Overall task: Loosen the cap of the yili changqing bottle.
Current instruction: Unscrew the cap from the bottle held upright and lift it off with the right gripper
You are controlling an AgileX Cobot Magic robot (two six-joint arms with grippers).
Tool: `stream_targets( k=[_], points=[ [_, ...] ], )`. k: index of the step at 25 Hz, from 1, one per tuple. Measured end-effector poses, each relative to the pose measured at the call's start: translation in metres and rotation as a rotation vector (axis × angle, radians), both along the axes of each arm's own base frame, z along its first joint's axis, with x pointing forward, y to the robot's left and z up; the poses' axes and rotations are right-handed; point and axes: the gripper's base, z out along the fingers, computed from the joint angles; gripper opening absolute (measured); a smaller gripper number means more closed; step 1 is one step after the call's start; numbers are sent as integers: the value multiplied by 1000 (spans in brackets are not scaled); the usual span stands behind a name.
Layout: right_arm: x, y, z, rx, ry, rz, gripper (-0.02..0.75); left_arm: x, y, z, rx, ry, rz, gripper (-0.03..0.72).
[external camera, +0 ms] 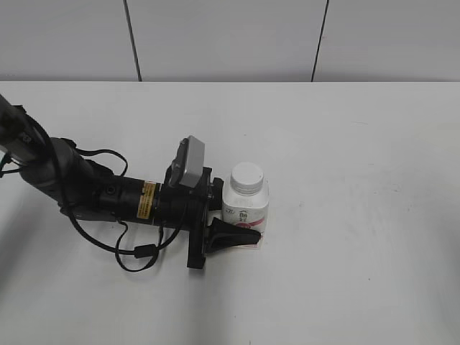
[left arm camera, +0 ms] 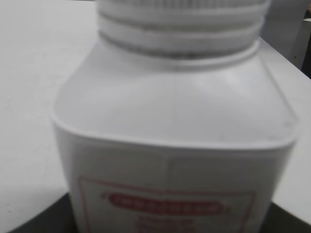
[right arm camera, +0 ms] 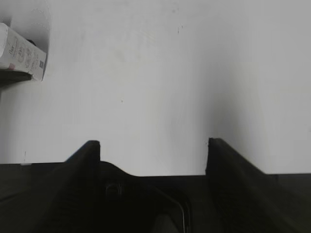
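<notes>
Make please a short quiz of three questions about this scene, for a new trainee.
1. True or false: the cap sits on the bottle.
2. Which pincer is around the bottle? A. left pincer B. right pincer
3. Fill in: between its fingers, the right pincer holds ____.

Key: 1. true. 2. A; its dark finger crosses the bottle's front, though the exact contact is hidden. 3. nothing; only bare table shows between them.

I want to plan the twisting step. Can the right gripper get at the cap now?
Probably yes: the cap stands uncovered above the left gripper holding the bottle low, and the right gripper is open over bare table.
</notes>
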Motion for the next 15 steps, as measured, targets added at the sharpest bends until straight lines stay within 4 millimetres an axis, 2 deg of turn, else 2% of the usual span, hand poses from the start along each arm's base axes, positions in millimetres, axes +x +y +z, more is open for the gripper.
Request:
stream_targets(
  k=[5,6,12,15],
  points=[
    [42,-1,13,50,173,-51,533,0,0,0,0,0,0,396],
    [58,-1,15,57,214,-62,533,0,0,0,0,0,0,396],
    [129,-3,27,81,291,-89,533,0,0,0,-1,1,-2,396],
    [163,-2,22,103,341,-95,533,0,0,0,-1,1,-2,395]
  ],
)
